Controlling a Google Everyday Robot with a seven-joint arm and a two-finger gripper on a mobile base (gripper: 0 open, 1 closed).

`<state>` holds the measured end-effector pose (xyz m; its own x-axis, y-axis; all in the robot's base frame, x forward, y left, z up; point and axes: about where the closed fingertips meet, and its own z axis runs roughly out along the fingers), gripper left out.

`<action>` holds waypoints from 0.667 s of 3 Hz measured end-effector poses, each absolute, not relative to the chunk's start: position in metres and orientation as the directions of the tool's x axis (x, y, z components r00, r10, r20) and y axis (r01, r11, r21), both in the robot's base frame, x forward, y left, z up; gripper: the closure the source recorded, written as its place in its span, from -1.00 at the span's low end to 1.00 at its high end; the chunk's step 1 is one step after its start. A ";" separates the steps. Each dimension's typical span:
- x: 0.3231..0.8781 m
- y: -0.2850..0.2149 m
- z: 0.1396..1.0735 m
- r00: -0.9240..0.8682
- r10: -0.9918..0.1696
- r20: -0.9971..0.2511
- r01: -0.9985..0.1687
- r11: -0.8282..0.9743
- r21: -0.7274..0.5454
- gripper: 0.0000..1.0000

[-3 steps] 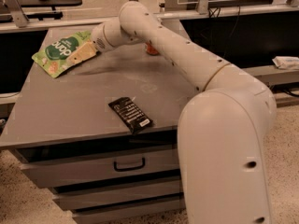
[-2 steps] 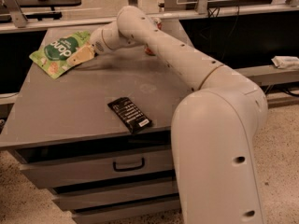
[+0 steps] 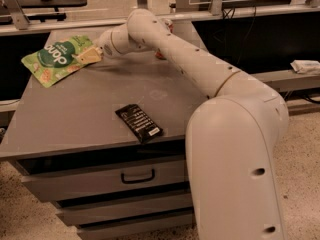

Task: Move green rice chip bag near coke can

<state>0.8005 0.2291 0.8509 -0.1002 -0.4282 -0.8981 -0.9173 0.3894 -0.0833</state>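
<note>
- Filling the left and middle of your view, the grey cabinet point(image 3: 100, 99) has a flat top and stacked drawers below; the upper drawer carries a dark handle point(image 3: 137, 176).
- Your robot's white arm point(image 3: 235, 134) rises from its bulky base at the lower right and reaches up and left across the back of the cabinet top.
- You find the green rice chip bag point(image 3: 52, 59) at the back-left corner of the top, lying slanted, with its dark-green oval and white letters facing up. Its left end juts past the cabinet's left edge.
- You see a small black wrapper bar point(image 3: 140, 123) lying flat near the front edge, well apart from the bag.
- Your gripper point(image 3: 87, 55) is at the arm's end, over the bag's right edge, and it is still closing on that edge.
- You can make out only a red sliver of the coke can point(image 3: 160, 55), since the arm covers most of it. It stands towards the back of the top, right of the gripper and apart from the bag.
</note>
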 end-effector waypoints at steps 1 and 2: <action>0.800 0.220 0.861 -0.090 -0.411 -0.907 -0.908 0.408 -0.095 0.76; 0.790 0.207 0.883 -0.063 -0.387 -0.920 -0.896 0.428 -0.119 1.00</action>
<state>0.7903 0.2067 0.8831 -0.0626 -0.3867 -0.9201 -0.8961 0.4277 -0.1188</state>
